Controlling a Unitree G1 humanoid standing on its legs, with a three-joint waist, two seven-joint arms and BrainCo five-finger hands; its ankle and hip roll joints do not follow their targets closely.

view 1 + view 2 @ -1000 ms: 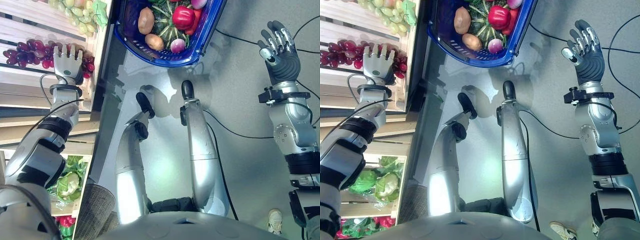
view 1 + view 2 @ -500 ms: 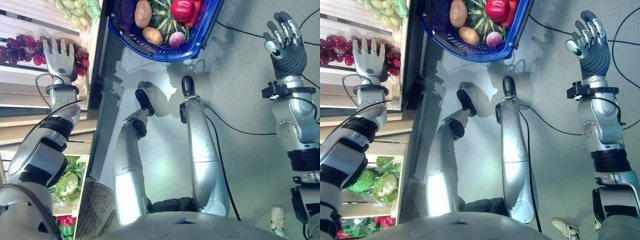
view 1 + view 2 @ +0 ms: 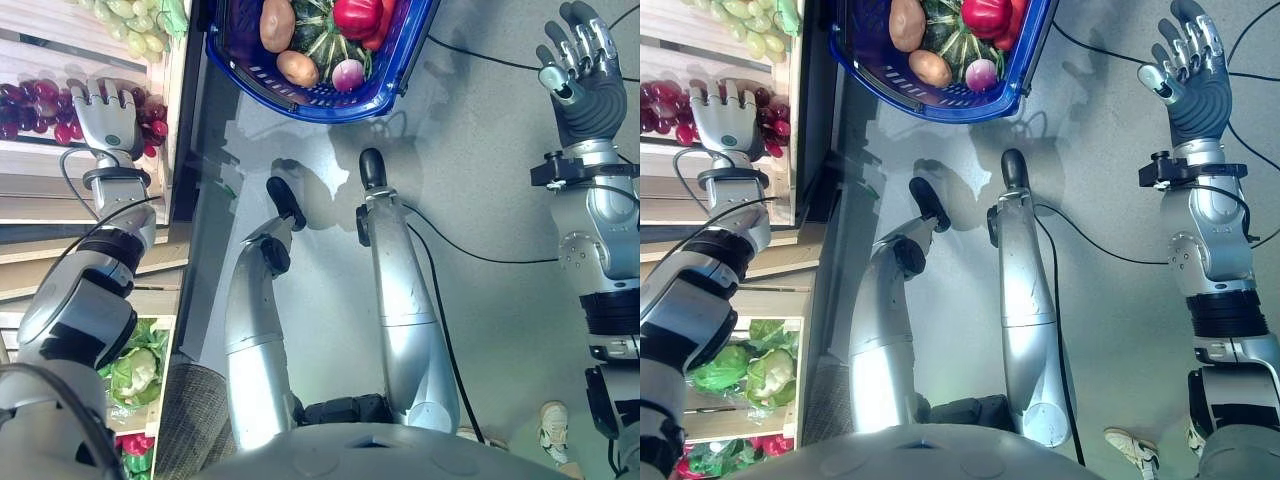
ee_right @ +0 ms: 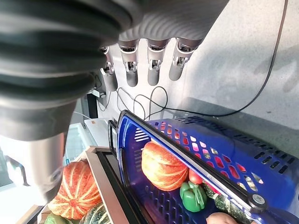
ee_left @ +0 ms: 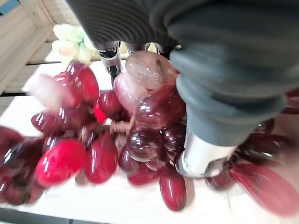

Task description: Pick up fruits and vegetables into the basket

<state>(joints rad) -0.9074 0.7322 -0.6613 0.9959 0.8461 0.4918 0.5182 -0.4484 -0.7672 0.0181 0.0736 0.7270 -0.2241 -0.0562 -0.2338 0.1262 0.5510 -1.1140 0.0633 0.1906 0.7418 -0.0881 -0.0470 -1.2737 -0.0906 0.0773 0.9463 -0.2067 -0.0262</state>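
A bunch of red grapes (image 3: 40,105) lies on a pale wooden shelf at my left. My left hand (image 3: 108,122) rests on the bunch's right end, its fingers (image 5: 108,55) bent down into the grapes (image 5: 140,116) and its thumb (image 5: 201,154) against their side. The blue basket (image 3: 398,70) stands on the grey floor ahead. It holds potatoes (image 3: 277,25), a red pepper (image 3: 357,15), a pink radish (image 3: 347,72) and a green squash. My right hand (image 3: 583,85) is raised far to the right, open and holding nothing.
Green grapes (image 3: 140,22) lie on the shelf beyond the red ones. A lower shelf holds cabbages (image 3: 135,368) and red peppers (image 3: 130,442). Past my right hand an orange pumpkin (image 4: 161,165) and a green pepper (image 4: 194,196) lie in the basket, with striped pumpkins (image 4: 74,189) on a shelf beside it.
My left hand's fingers have bent from straight down into the red grapes. The right hand stays raised and open, now a little higher in the picture.
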